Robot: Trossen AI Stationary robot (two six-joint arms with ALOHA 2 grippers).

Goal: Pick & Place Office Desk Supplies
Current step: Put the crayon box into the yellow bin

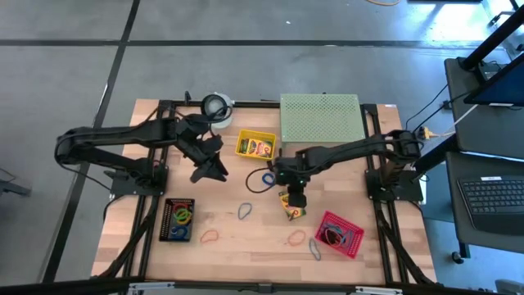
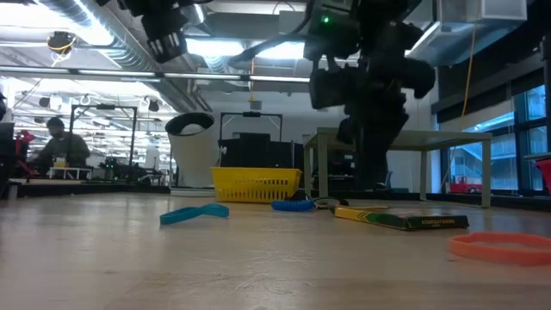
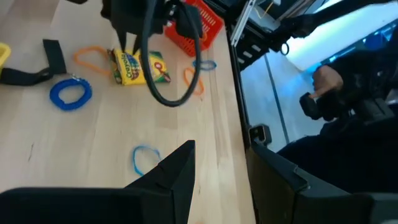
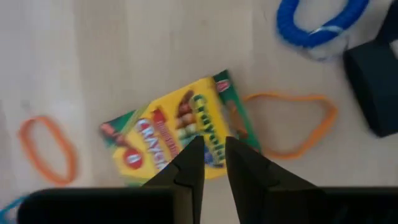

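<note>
Two pincers on my screen: right pincer (image 4: 211,160) nearly closed above crayon box (image 4: 177,130), nothing gripped; left pincer (image 1: 214,166) part-open, empty, at nine o'clock.

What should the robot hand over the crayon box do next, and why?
Probably open, lower around the box, then close and lift. The right gripper sits right over the crayon box lying flat on the table, fingers nearly together at its edge. It has no grip yet.

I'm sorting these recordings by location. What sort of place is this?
Probably a robotics lab or workshop in an open industrial hall: a wooden table on bare concrete, exposed ceiling ducts, and a person at a workbench in the background.
</note>
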